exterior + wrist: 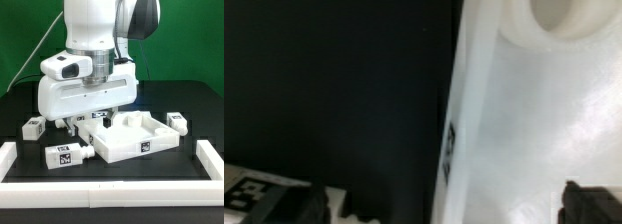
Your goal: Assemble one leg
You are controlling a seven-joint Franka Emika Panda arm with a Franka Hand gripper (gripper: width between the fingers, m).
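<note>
Exterior view: nearest, a leg (65, 155) lying loose on dark tabletop (150, 170), just beside the panel (115, 148) at its front corner, handy for pickup. Beyond, fingers (594, 202) spread wide astride panel wall, grasping nothing, probably lining up. Farthest back, another leg (177, 122) parked apart, awaiting its turn.

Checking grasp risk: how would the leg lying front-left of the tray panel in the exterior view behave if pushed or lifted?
The leg looks like rigid moulded plastic, so it is probably stiff and light. It lies flat-sided on the black table, so a push would likely slide it, not roll it. Its smooth faces may slip in a grasp.
</note>
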